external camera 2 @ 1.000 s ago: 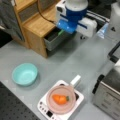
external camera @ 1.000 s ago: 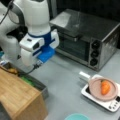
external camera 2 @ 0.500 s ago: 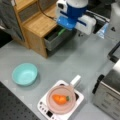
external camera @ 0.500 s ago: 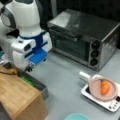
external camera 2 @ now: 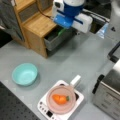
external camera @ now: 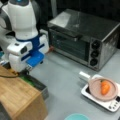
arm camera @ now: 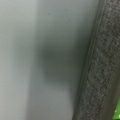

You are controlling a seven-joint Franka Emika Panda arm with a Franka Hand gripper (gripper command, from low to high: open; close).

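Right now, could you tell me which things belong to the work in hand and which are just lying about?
In hand: end effector low over the open drawer of the wooden cabinet.

Lying about: toaster oven, pan with carrot, teal bowl.

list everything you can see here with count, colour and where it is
toaster oven: 1, silver and black, a front view's top right
pan: 1, pinkish with a white handle, on the cooker
carrot: 1, orange, lying in the pan
induction cooker: 1, white, a front view's bottom
bowl: 1, teal, a front view's left
wooden cabinet: 1, light brown, a front view's top left
drawer: 1, grey, pulled open from the cabinet, something green inside
table: 1, grey, under everything
arm: 1, white and blue, over the open drawer
hand: 1, fingers hidden, low at the drawer's edge
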